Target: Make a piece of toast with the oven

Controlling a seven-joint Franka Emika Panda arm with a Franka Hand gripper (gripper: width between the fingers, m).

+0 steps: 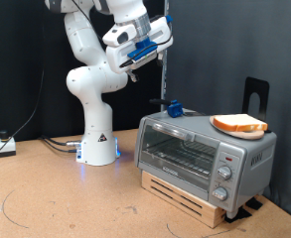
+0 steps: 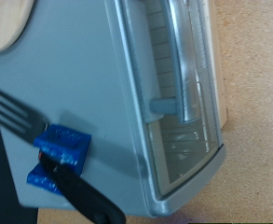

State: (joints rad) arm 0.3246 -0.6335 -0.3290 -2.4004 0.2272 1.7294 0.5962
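End effector (image 1: 157, 50), gripper open, hangs high above the closed silver-grey toaster oven (image 1: 200, 149); cream, brown-crusted toast slice (image 1: 239, 123) lies atop it.

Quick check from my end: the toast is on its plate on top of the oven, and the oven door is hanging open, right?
Not quite. The toast does sit on its plate atop the oven, but the oven door is closed, as the exterior view shows.

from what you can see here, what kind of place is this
Probably a robotics lab test bench, not a kitchen: a white robot arm bolted to a wooden table, black curtain backdrop, and a toaster oven raised on a wooden pallet.
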